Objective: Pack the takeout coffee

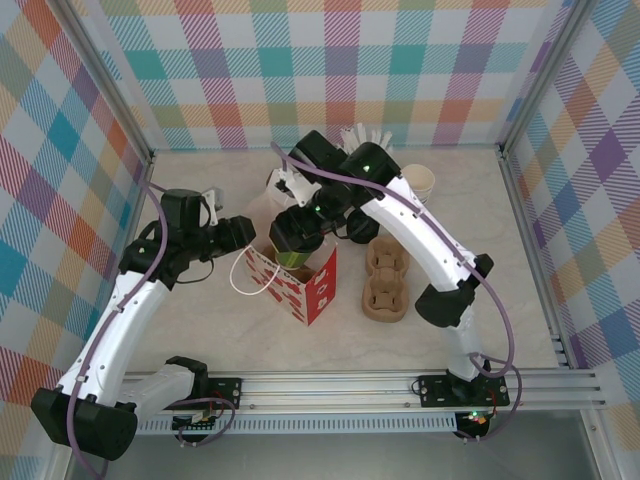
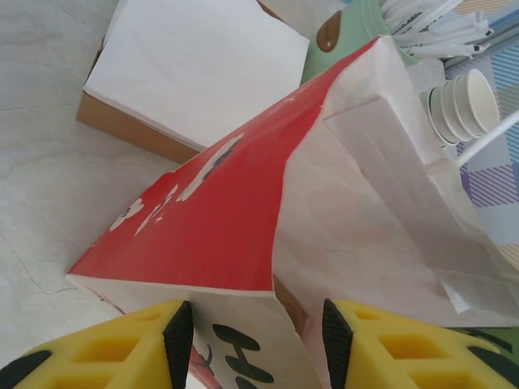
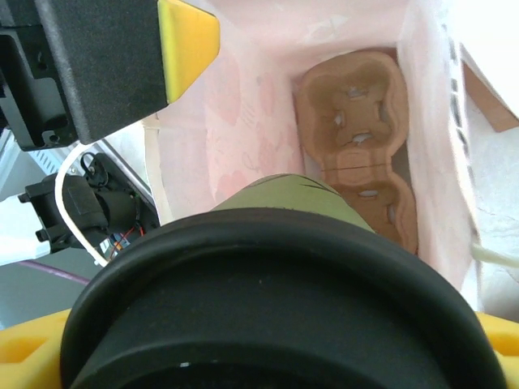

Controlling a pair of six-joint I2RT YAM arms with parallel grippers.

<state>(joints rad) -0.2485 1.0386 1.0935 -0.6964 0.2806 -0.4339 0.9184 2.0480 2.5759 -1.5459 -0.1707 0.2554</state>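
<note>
Right tool [image 3: 268,348] pinches takeout coffee [image 3: 276,300] over open paper bag [image 1: 318,285]; cardboard carrier [image 3: 357,138] lies inside. Left tool [image 2: 258,332] straddles bag's 9 o'clock rim, grip unclear.

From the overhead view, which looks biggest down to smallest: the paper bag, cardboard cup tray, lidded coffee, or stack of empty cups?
1. paper bag
2. cardboard cup tray
3. lidded coffee and stack of empty cups: unsure, the coffee is held up nearer the camera.

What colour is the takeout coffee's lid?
The takeout coffee has a black lid; the right wrist view shows it best.
</note>
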